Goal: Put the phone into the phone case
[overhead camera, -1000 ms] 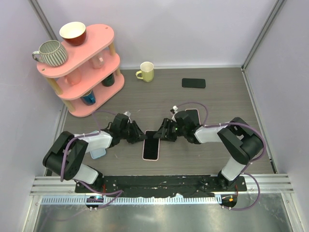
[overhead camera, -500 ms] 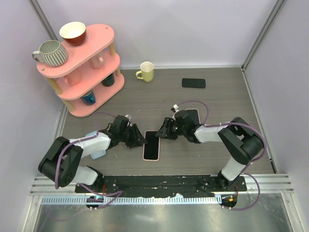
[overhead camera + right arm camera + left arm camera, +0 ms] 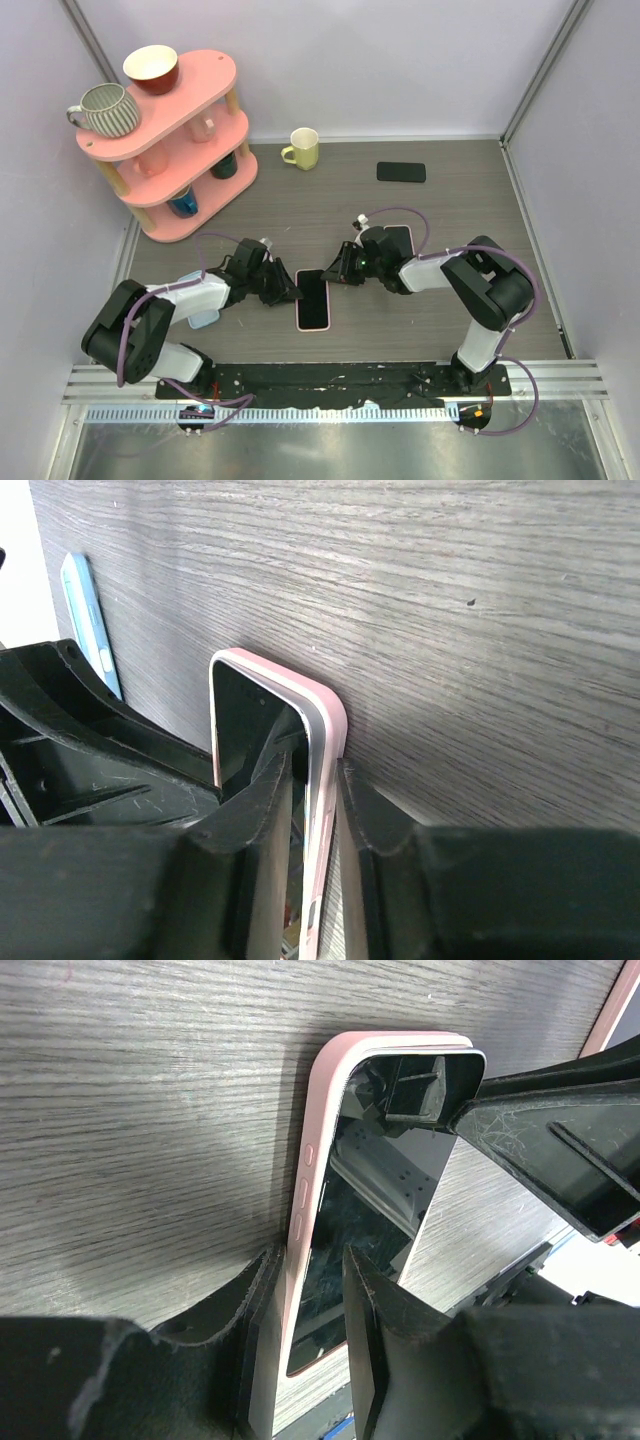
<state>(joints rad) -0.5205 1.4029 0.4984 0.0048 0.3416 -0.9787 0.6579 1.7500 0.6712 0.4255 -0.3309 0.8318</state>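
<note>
A black phone [image 3: 313, 298] lies face up in a pink phone case [image 3: 300, 318] on the table, between my two grippers. My left gripper [image 3: 289, 291] straddles its long left side. In the left wrist view [image 3: 310, 1256] one finger touches the pink case wall [image 3: 318, 1110] and the other stands over the screen [image 3: 370, 1200], with glass showing between them. My right gripper [image 3: 338, 275] is at the top right corner. Seen from the right wrist [image 3: 315, 762], it is shut on the pink rim [image 3: 300, 685] and the phone's edge [image 3: 245, 720].
A second black phone [image 3: 401, 172] lies at the back. Another pink-edged phone or case [image 3: 400, 238] sits under the right arm, and a blue case [image 3: 201, 318] under the left arm. A yellow mug [image 3: 302, 148] and a pink shelf of cups [image 3: 170, 140] stand at the back left.
My right gripper's fingers have narrowed onto the case's corner. The left gripper has shifted slightly along the phone's left side. The phone has barely moved.
</note>
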